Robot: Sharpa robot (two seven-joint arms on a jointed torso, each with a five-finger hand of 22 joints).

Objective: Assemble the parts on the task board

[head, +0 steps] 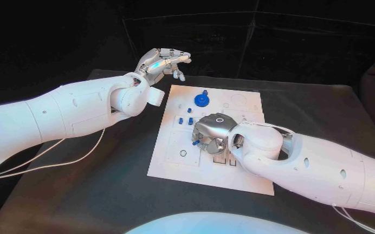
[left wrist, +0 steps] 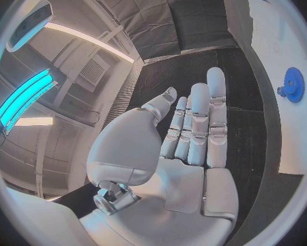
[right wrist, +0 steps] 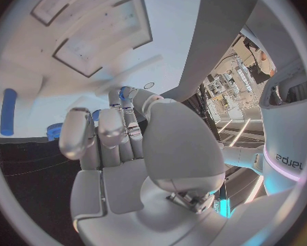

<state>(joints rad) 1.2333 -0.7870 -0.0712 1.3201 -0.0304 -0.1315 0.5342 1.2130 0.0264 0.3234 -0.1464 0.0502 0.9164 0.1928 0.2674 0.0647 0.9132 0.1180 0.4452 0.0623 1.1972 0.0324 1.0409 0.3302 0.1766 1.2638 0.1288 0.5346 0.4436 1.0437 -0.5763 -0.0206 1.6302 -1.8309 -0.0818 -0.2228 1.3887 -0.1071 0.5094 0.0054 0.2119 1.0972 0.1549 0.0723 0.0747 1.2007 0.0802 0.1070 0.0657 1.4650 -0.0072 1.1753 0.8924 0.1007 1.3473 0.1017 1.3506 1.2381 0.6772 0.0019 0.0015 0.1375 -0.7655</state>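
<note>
Left hand (head: 162, 60) is raised above the black table (head: 94, 185) just off the far left corner of the task board (head: 176, 161), fingers partly bent, side by side and holding nothing. Right hand (head: 212, 134) sits low over the middle of the board, fingers curled down toward a small blue part (right wrist: 128, 92) at their tips; cannot tell whether it is gripped. A blue gear (head: 201, 100) stands on the board's far half, with small blue pegs (head: 185, 120) between it and the right hand.
</note>
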